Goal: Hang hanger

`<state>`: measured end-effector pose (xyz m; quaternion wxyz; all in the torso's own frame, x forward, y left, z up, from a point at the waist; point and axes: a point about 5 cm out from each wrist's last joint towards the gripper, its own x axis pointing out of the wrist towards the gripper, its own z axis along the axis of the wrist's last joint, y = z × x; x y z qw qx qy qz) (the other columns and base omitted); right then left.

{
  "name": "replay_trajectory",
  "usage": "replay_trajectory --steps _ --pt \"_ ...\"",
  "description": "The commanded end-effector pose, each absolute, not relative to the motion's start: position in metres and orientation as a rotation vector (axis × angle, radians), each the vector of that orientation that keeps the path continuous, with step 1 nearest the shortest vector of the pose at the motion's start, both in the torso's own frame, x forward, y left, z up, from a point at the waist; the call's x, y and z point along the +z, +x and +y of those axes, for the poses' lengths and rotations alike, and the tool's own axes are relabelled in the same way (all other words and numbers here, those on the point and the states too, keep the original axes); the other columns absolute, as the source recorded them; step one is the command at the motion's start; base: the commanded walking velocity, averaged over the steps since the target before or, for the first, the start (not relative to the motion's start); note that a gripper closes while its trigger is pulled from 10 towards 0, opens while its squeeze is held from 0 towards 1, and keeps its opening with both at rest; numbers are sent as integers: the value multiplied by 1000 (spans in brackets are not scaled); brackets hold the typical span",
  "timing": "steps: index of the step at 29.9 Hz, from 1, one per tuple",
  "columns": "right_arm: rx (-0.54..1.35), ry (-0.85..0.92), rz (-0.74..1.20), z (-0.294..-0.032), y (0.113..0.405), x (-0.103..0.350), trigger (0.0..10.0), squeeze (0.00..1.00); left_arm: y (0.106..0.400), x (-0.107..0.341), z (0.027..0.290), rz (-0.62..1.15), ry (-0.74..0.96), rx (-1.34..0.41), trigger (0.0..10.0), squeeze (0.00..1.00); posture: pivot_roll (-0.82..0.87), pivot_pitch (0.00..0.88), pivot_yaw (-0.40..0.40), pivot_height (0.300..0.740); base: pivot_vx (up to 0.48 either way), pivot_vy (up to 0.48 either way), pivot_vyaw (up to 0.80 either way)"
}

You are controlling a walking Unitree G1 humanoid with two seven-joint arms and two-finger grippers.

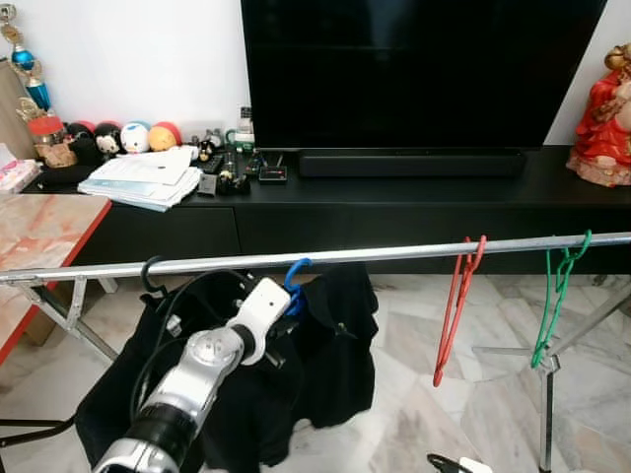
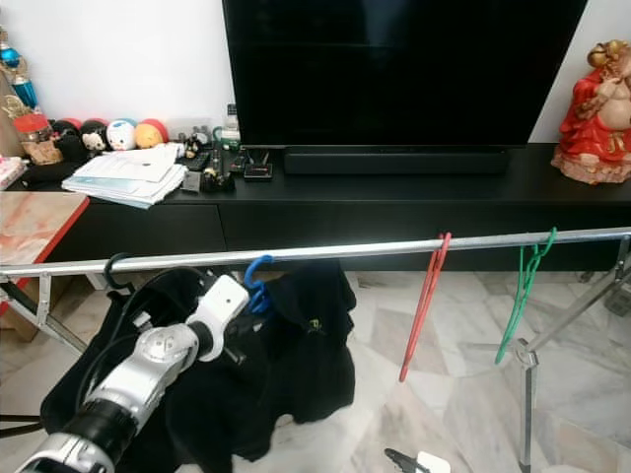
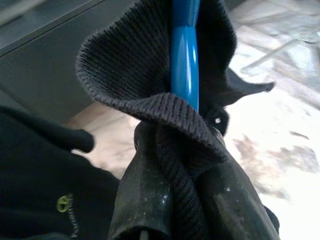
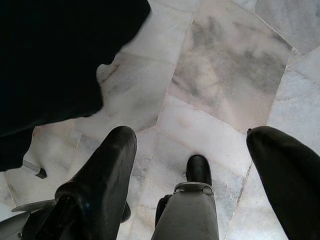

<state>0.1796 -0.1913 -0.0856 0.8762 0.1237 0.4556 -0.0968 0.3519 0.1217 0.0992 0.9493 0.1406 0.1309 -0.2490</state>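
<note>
**Blue hanger at the rail**

We see our left gripper point(image 3: 185, 165) raised just under the metal rail point(image 1: 394, 253), its fingers pinched on the black shirt point(image 2: 306, 335) around the blue hanger point(image 1: 295, 280). The hanger is glossy blue plastic, and its hook curls just in front of the rail right above the gripper. Farther along the rail, to the gripper's right, hang one red hanger point(image 1: 455, 305) and one green hanger point(image 1: 558, 291), both bare. Our right gripper point(image 4: 200, 165) hangs low over the marble floor point(image 4: 225, 75), fingers spread.

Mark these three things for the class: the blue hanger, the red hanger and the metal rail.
blue hanger point(image 1: 296, 273), left eye view, on its hook at the rail.
red hanger point(image 1: 452, 325), left eye view, on its long side arm.
metal rail point(image 1: 394, 253), left eye view, on a bare stretch of the bar.
</note>
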Motion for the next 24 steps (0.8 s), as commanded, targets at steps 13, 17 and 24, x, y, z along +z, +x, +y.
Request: replay_trajectory --steps 13,17,24 --pt "-214 268 956 -193 179 -86 10000 0 359 84 138 432 226 -292 10000 0 53 53 21 740 0 0 0" --pt "-212 267 956 -193 179 -86 10000 0 355 79 135 462 214 -308 10000 0 48 54 23 740 0 0 0" --pt "-211 270 960 -192 179 -86 10000 0 353 72 134 490 171 -265 10000 0 50 56 26 740 0 0 0"
